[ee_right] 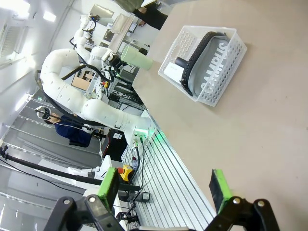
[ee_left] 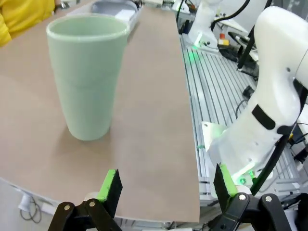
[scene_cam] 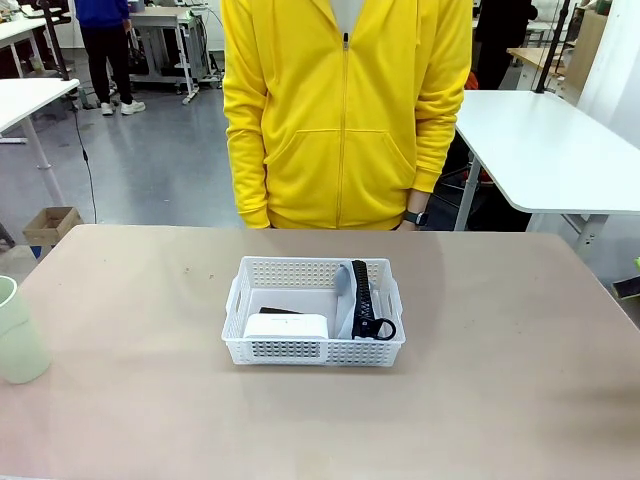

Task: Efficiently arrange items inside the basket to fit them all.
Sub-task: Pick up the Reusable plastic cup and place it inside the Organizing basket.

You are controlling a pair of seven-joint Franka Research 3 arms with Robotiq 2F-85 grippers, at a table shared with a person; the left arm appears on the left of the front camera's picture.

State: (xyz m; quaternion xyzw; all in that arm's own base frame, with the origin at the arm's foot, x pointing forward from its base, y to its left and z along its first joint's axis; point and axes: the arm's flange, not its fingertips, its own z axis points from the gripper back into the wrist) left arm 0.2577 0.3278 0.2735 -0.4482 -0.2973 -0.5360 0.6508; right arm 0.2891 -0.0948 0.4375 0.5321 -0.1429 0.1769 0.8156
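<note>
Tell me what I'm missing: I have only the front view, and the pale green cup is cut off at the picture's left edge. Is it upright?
Observer: Yes. The left wrist view shows the whole cup standing upright on the table, rim up.
Operator: Is the left hand on it?
Observer: No. The left hand is open and empty, short of the cup and not touching it.
Operator: And the right hand?
Observer: The right hand is open too, back by the table's edge, well apart from the basket.
</note>
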